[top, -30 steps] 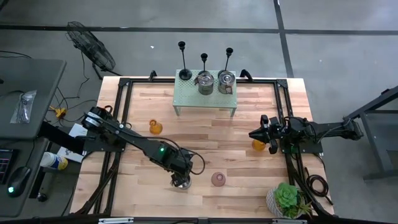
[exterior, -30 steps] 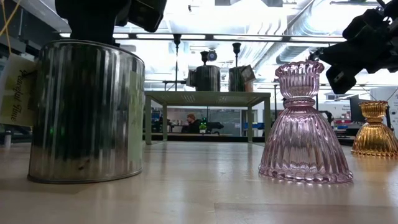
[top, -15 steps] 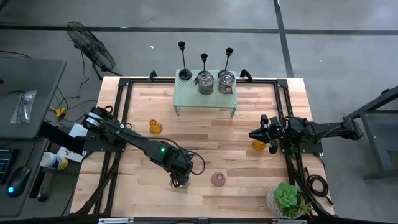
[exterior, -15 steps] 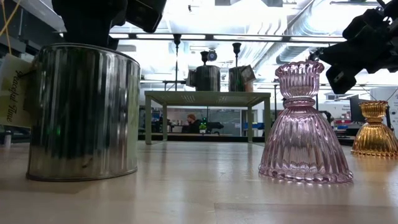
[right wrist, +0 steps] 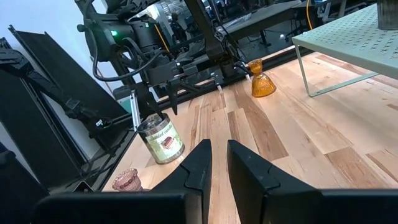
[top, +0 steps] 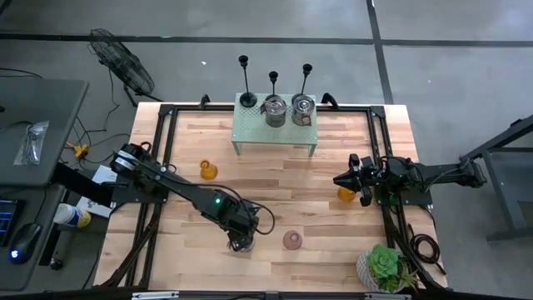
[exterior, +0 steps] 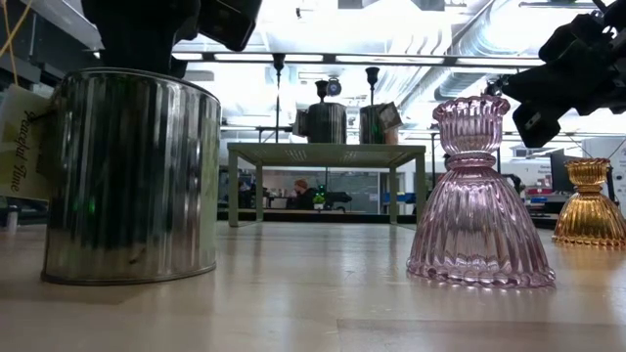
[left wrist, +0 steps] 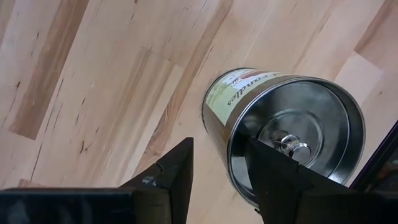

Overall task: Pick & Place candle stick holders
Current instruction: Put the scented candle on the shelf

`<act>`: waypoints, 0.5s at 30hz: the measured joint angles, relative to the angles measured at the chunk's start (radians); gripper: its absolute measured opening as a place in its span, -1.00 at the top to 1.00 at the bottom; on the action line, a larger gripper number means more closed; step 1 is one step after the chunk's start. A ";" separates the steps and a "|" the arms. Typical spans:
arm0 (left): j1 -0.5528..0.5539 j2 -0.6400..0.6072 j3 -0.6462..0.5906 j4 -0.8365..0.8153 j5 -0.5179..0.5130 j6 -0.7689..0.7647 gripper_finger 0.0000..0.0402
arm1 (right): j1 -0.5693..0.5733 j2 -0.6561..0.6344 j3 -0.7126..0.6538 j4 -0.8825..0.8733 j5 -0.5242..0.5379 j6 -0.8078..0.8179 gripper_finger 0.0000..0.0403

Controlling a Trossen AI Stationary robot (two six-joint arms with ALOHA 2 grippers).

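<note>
The left gripper (left wrist: pixel 214 165) was closing on the rim of a silver tin (left wrist: pixel 292 134) near the table's (top: pixel 275 179) front edge. The right gripper (top: pixel 343 180) waited, fingers nearly together. Three black candle stick holders (top: pixel 273 86) stood on the green shelf (top: pixel 275 133).

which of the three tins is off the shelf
The tin at the table's front, under the left end effector; the other two tins stand on the green shelf.

ribbed silver tin (exterior: pixel 132 176), pink fluted glass holder (exterior: pixel 479 196), amber holder (exterior: pixel 590 205), black candlesticks (top: pixel 273 83)
</note>
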 joint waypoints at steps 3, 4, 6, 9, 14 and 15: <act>0.000 0.000 -0.004 0.002 -0.002 -0.005 0.30 | 0.000 0.000 0.000 0.000 0.000 0.000 0.78; 0.000 0.000 -0.004 0.001 -0.001 -0.005 0.30 | 0.000 0.000 0.000 0.000 0.000 0.000 0.78; 0.000 0.000 -0.004 0.001 0.000 -0.007 0.30 | 0.000 0.000 0.000 0.000 0.000 0.000 0.78; 0.000 0.000 -0.004 0.001 0.000 -0.007 0.30 | 0.000 0.000 0.000 0.000 0.000 0.000 0.78; 0.000 0.000 -0.004 0.001 0.000 -0.015 0.33 | 0.000 0.000 0.000 0.000 0.000 0.000 0.78; 0.000 0.000 -0.004 0.002 0.000 -0.015 0.36 | 0.000 0.000 0.000 0.000 0.000 0.000 0.78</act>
